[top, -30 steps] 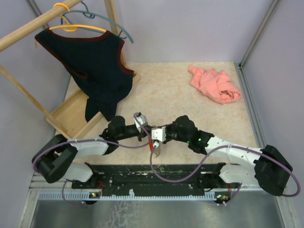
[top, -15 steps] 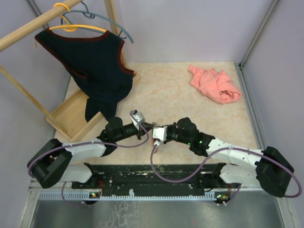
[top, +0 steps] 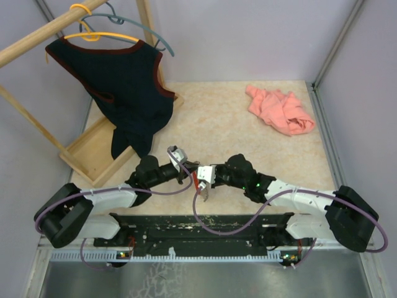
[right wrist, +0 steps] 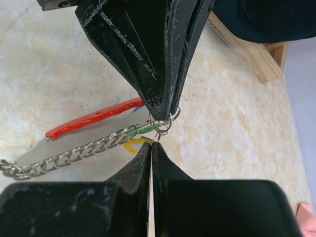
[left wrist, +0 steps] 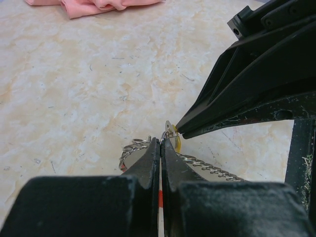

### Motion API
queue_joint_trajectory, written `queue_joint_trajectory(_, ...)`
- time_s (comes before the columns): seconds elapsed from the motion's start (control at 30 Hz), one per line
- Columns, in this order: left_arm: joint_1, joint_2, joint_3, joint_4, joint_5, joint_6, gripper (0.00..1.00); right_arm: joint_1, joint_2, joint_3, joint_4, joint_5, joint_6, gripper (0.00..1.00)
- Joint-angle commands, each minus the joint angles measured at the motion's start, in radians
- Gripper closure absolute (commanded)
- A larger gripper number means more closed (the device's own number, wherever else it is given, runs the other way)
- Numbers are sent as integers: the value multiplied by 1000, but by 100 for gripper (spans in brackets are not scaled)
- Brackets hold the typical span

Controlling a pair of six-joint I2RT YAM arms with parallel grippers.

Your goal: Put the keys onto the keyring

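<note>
Keyring (top: 200, 186) hangs lower centre of top view, btwn both tips. Vs 1 s ago, arms have barely moved and the pinch point stays put. L gripper (left wrist: 161, 143) is clamped on its small rings (right wrist: 165, 123). R gripper (right wrist: 151, 145) is closed too, grip unclear. Threading prob unfinished.

- The keyring (right wrist: 74, 153): bright, shiny metal chain links; its red tag (right wrist: 94, 118) is glossy and looks like plastic.
- Left gripper (left wrist: 160, 145) and right gripper (right wrist: 150, 145): matt black, scuffed.
- Table (left wrist: 74, 89): smooth, marbled beige, finely scratched.
- One o'clock: pink cloth (top: 279, 110), soft and crumpled.
- Ten o'clock: rack (top: 93, 152), bare pale wood.
</note>
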Motion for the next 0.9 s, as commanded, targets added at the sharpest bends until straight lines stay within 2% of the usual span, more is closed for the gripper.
queue_joint_trajectory(0.0, 5, -33, -6, 112, -23, 13, 100, 9, 6, 23, -29, -31, 21, 100)
queue_joint_trajectory(0.1, 5, -29, -10, 134, -16, 5, 100, 9, 15, 31, 8, -57, 38, 100)
queue_joint_trajectory(0.23, 5, -27, -13, 142, -11, 11, 100, 9, 23, 27, 69, -3, 80, 100)
queue_joint_trajectory(0.47, 5, -24, -25, 140, -17, 26, 100, 7, -6, -21, 158, 77, 115, 89)
queue_joint_trajectory(0.87, 5, -22, -26, 147, 18, 26, 100, -20, -15, -48, 261, 34, 158, 82)
